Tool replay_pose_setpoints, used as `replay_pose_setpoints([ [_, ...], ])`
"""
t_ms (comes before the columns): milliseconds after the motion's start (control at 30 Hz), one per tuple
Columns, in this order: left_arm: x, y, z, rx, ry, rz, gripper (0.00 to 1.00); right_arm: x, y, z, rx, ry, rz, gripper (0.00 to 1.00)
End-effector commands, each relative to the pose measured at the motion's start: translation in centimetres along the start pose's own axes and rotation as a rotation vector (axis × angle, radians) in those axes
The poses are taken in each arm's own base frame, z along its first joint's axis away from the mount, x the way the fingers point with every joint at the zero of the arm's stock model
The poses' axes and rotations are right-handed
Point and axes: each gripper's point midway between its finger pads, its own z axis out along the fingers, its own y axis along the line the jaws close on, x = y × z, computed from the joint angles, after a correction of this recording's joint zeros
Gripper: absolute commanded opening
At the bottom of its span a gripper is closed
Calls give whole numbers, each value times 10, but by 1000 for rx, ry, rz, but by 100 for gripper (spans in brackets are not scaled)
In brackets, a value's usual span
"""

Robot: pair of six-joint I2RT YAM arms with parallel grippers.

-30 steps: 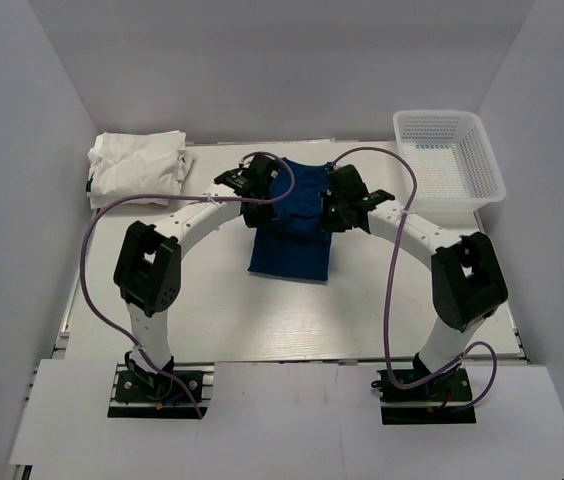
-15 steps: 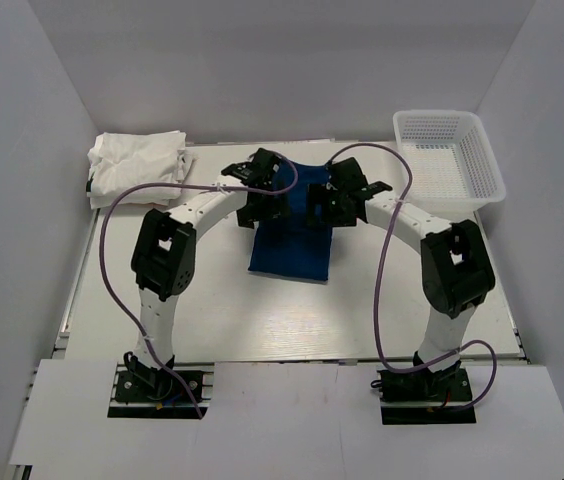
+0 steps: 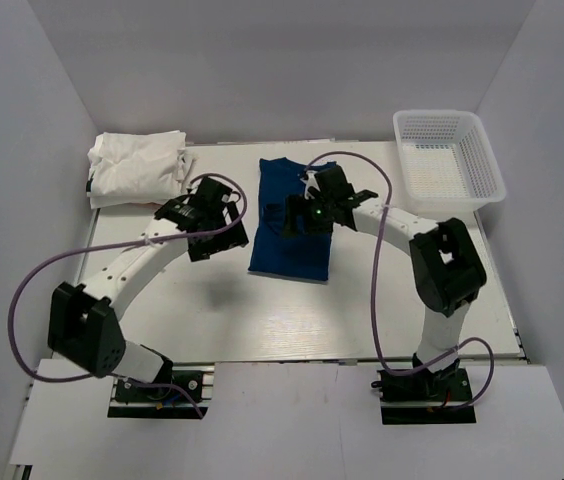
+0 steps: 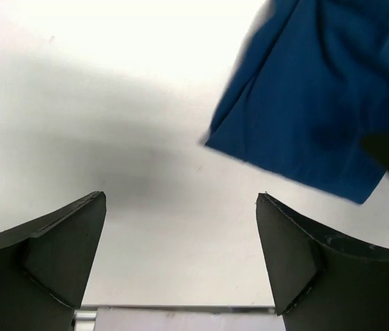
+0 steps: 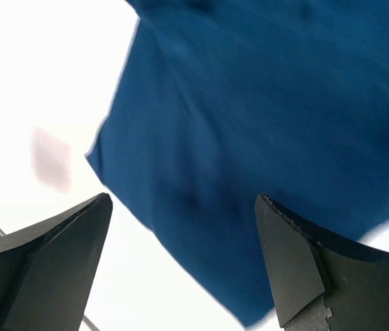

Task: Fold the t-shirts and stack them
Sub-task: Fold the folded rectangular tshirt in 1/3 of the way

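- At the middle of the bench lies the navy t-shirt, folded down to a narrow rectangle, flat, with nothing gripping it.
- Right gripper hovers just over that shirt, jaws wide and empty.
- Left gripper hangs over bare bench beside the shirt's left edge, jaws wide, empty too.
- White folded t-shirts sit piled in the far left corner, well apart from the navy one.
- Folding looks only partly finished, though the right arm hides part of the cloth, so I can't swear to it.
- What's left, I'd judge, is folding the navy shirt shorter, then carrying it onto the white ones.
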Motion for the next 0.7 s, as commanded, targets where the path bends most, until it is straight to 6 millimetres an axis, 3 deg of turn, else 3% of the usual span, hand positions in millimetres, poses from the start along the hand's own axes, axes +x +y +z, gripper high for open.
replay_pose_setpoints([
  [0, 20, 22, -12, -29, 12, -39, 100, -36, 22, 20, -106, -74, -55, 90],
  [67, 26, 26, -16, -23, 20, -48, 100, -47, 36, 31, -177, -75, -47, 90],
  [167, 27, 27, -21, -12, 8, -62, 100, -49, 38, 63, -257, -71, 10, 90],
  [233, 25, 21, -25, 25, 5, -67, 100, -70, 35, 81, -285, -113, 30, 90],
  [300, 21, 15, -24, 51, -10, -62, 100, -113, 47, 76, -291, -208, -20, 90],
  [333, 23, 13, -25, 62, 0, -62, 100, -112, 38, 89, -273, -201, -16, 90],
  [367, 25, 11, -20, 71, 11, -61, 100, -131, 43, 83, -278, -243, -32, 90],
  [500, 26, -4, -5, 126, 32, -24, 100, -156, 44, 64, -276, -299, -19, 90],
  [567, 29, -6, 8, 119, 54, 3, 100, -152, 48, 50, -274, -301, -33, 90],
  [600, 25, -11, 13, 131, 41, 1, 100, -133, 40, 45, -236, -277, -42, 90],
  [633, 22, -11, 19, 125, 31, 26, 100, -127, 39, 39, -224, -273, -49, 90],
  [667, 25, -8, 31, 97, 44, 39, 100, -122, 45, 10, -210, -297, -72, 90],
])
